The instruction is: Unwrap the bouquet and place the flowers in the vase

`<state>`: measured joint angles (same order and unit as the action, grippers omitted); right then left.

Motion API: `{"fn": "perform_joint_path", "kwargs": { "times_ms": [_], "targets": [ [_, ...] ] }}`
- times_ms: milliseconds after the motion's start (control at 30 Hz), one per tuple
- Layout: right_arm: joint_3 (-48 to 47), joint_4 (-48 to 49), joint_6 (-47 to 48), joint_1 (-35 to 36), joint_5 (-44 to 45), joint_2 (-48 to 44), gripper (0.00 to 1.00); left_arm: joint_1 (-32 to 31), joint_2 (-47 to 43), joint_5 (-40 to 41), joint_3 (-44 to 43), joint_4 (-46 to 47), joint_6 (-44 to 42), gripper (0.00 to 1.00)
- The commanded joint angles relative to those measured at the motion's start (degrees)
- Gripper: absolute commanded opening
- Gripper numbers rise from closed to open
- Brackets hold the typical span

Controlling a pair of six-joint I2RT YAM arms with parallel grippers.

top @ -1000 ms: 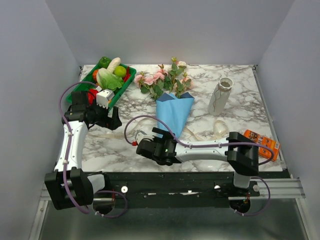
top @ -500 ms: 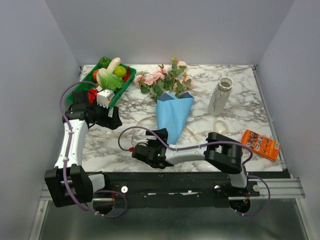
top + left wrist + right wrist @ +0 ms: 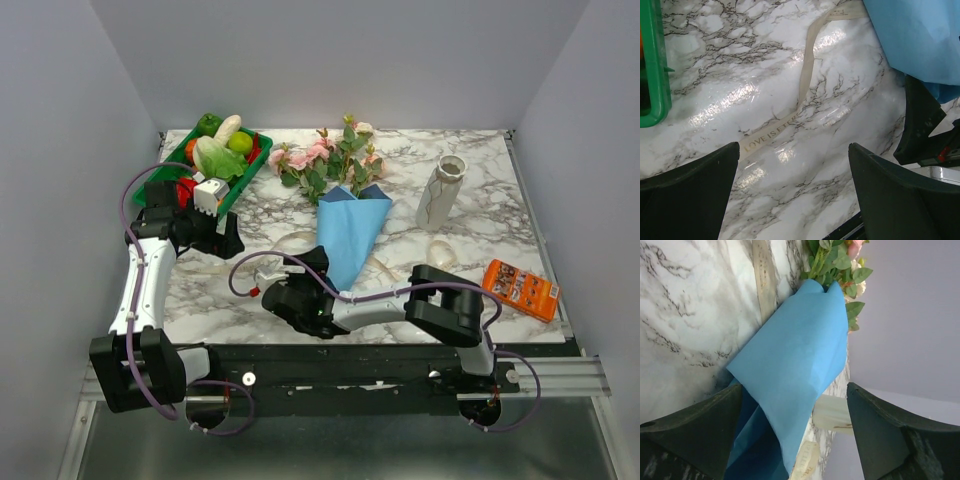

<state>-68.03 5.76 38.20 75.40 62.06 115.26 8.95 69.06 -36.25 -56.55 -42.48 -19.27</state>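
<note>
Jaws of right gripper (image 3: 792, 390) released, wide apart; narrow end of bouquet (image 3: 790, 360) lies between them, blue paper cone (image 3: 350, 228) wrapped around stems. Jaws of left gripper (image 3: 794, 150) released too, beige ribbon (image 3: 805, 75) on marble under gap. Vase (image 3: 440, 192) stands beyond right jaws, well apart.

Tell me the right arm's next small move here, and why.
Probably close the right gripper on the narrow end of the blue paper cone. Its open fingers straddle that end, the ribbon lies loose on the table, and the flowers sit in the cone, so the paper seems next to come off.
</note>
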Motion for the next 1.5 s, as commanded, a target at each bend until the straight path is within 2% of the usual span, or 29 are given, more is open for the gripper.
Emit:
{"fn": "perform_joint_path", "kwargs": {
  "times_ms": [0,100,267,367,467,567,600,667,700,767,800,833,867,900,933,967,1000,1067,1100,1133,1200,1267,1333,1367,1400,1467],
  "targets": [
    [0.4,-8.3,-5.7,-0.2,-1.8,-4.0,0.95,0.5,0.7,-1.4,0.0,0.6,-0.7,0.99],
    [-1.2,-15.6,-9.3,-0.1,-3.5,-4.4,0.98,0.5,0.8,-1.4,-0.1,0.7,-0.7,0.99],
    [-3.1,-22.5,-12.7,0.1,-4.5,-3.8,1.00,0.5,0.9,-1.5,0.1,0.9,-0.7,0.99],
    [-3.6,-22.3,-12.2,0.0,-3.7,-2.6,1.00,0.5,1.0,-1.3,0.4,1.2,-0.7,0.99],
    [-4.4,-17.8,-9.1,-0.2,-1.9,-0.2,0.99,0.5,1.0,-1.3,0.1,1.2,-0.6,0.99],
    [-2.7,-6.3,-1.8,-1.1,1.0,1.4,0.96,0.5,1.0,-1.1,0.0,1.1,-0.6,0.99],
    [-2.3,1.5,1.6,-1.4,1.2,1.5,0.93,0.5,1.0,-1.1,0.1,1.0,-0.6,0.99],
    [-0.2,10.4,6.6,-1.5,2.1,1.8,0.92,0.5,1.3,-1.1,-0.1,0.8,-0.6,0.99],
    [0.6,22.2,10.2,-1.7,2.5,2.5,0.90,0.5,1.3,-1.1,-0.2,0.6,-0.7,0.99],
    [2.1,34.8,22.3,-1.9,3.4,3.7,0.88,0.5,1.3,-1.1,-0.7,0.3,-0.7,0.99],
    [2.5,48.7,27.0,-2.3,3.6,4.6,0.85,0.5,1.2,-1.0,-0.8,0.2,-0.6,0.99],
    [2.6,55.7,37.2,-2.6,3.6,6.6,0.84,0.5,1.2,-1.0,-1.0,0.1,-0.5,0.99],
    [1.8,61.6,42.1,-2.9,3.9,8.0,0.83,0.5,0.8,-0.8,-1.1,0.1,-0.5,0.99],
    [1.3,74.4,47.2,-3.7,4.0,9.4,0.81,0.5,0.7,-0.8,-1.1,0.1,-0.5,0.99],
    [0.7,80.5,56.9,-3.9,3.9,11.7,0.79,0.5,0.6,-0.9,-1.1,0.0,-0.5,0.99],
    [-0.1,85.0,60.6,-4.2,4.1,12.6,0.76,0.5,0.6,-0.7,-1.0,0.1,-0.5,0.99],
    [-1.0,90.3,63.5,-4.6,4.5,13.1,0.68,0.5,0.6,-0.7,-1.1,0.2,-0.4,0.99],
    [-0.4,90.3,61.1,-4.7,6.1,9.8,0.59,0.5,0.4,-0.8,-0.8,0.3,-0.2,0.99],
    [0.0,90.3,59.6,-4.7,7.1,8.1,0.47,0.5,0.4,-0.8,-0.8,0.3,-0.1,0.99],
    [0.3,90.4,57.0,-4.7,8.1,6.6,0.41,0.5,0.4,-1.0,-0.8,0.3,-0.1,0.99],
    [0.7,90.3,54.3,-4.8,11.1,1.8,0.36,0.5,0.2,-1.1,-0.7,0.4,0.2,0.99],
    [1.4,90.4,50.2,-4.6,14.1,-1.3,0.38,0.5,0.2,-1.2,-0.7,0.4,0.5,0.99],
    [2.1,90.3,46.8,-4.2,15.5,-5.5,0.48,0.5,0.0,-1.3,-0.8,0.4,0.6,0.99],
    [2.2,90.4,46.0,-4.1,16.7,-6.5,0.54,0.5,0.0,-1.4,-0.9,0.4,0.7,0.99],
    [2.2,90.3,45.3,-3.9,17.5,-8.1,0.70,0.5,-0.1,-1.4,-0.8,0.4,0.8,0.99],
    [2.1,90.4,44.0,-3.8,19.6,-9.3,0.79,0.5,-0.3,-1.5,-0.8,0.4,0.8,0.99]
  ]
}}
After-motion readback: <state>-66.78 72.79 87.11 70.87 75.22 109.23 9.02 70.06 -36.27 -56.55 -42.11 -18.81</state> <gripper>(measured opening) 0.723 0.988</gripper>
